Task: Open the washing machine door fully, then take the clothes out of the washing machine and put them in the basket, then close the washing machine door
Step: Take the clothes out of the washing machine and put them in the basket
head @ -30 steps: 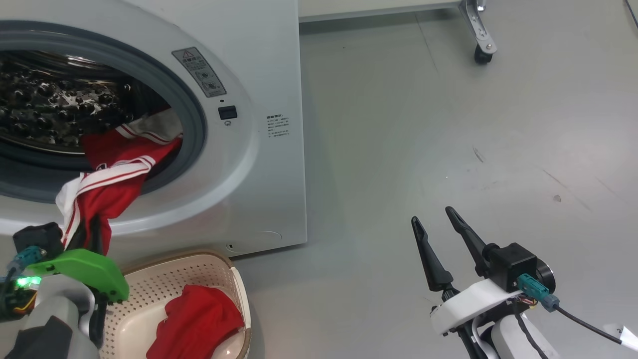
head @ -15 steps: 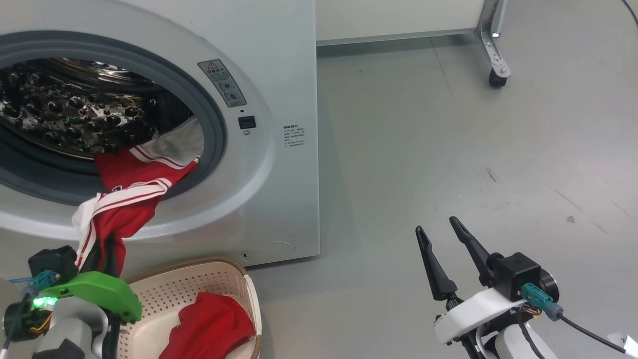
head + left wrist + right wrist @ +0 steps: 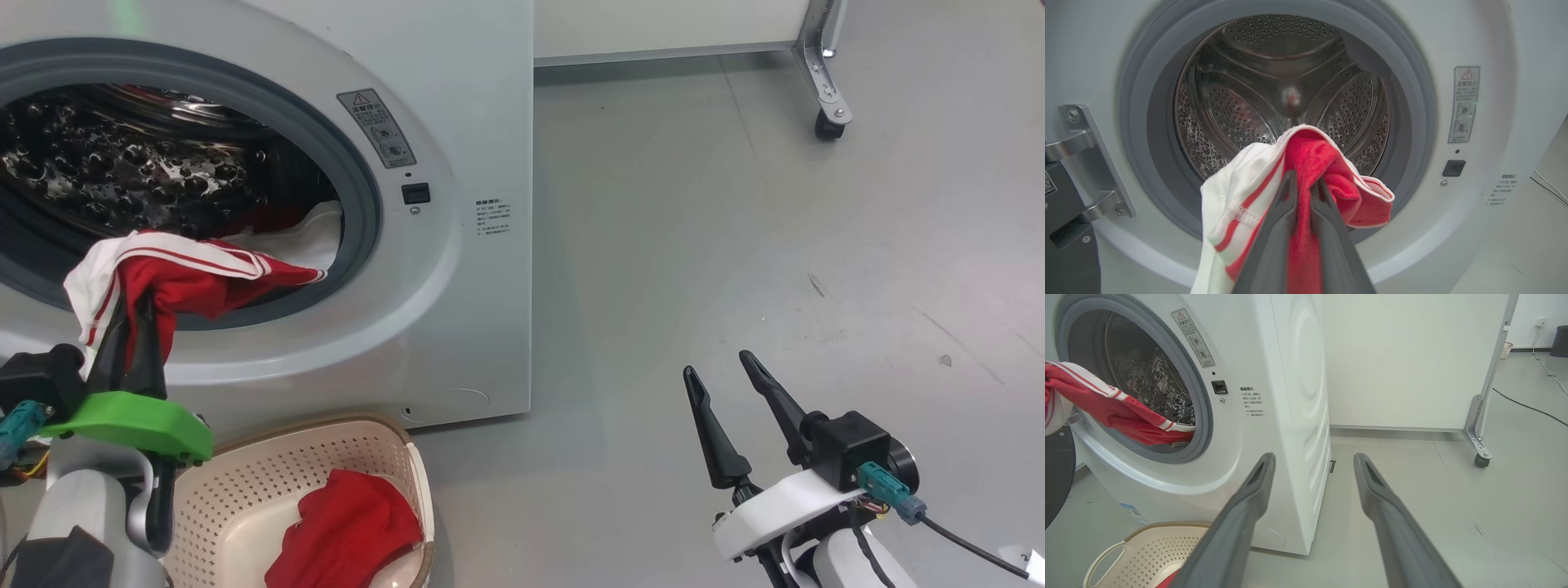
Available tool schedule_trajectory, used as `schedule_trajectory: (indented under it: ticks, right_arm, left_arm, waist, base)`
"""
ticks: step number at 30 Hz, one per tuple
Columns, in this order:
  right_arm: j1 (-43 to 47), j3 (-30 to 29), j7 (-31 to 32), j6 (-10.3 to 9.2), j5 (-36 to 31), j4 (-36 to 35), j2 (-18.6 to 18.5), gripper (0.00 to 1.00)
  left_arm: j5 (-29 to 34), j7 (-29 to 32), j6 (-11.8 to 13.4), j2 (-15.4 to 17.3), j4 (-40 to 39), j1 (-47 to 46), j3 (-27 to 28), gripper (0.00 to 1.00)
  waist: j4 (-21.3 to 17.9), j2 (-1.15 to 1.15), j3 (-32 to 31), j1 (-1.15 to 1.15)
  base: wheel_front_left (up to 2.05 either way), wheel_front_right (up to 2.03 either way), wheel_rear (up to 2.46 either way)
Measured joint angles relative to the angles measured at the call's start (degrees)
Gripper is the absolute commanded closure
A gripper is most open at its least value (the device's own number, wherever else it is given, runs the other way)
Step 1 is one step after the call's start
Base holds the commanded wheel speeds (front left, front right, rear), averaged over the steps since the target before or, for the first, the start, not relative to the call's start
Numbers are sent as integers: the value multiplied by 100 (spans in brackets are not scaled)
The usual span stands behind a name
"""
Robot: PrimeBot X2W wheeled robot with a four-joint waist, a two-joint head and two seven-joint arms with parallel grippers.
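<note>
While my left end effector (image 3: 1303, 179) is clenched on the red white-striped garment (image 3: 188, 282), its tail lies in the washing machine (image 3: 482, 122) drum, so I'm mid-extraction. Next I'd draw it clear and lower it over the basket (image 3: 412, 465), where another red piece (image 3: 343, 531) lies. My right end effector (image 3: 717, 364) hangs released.

Red clothes (image 3: 188, 282) with white stripes, white washing machine (image 3: 473, 122), cream perforated basket (image 3: 326, 467).
</note>
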Motion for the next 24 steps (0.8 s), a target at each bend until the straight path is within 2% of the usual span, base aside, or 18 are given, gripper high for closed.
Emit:
schedule_trajectory:
  ticks: [24]
  right_arm:
    - [3,-62,0,51,-51,-22,9,0]
  left_arm:
    - [249,-19,0,-182,-2495,581,599,100]
  waist:
    - [-28,0,-17,0]
  base:
    - [0,0,0]
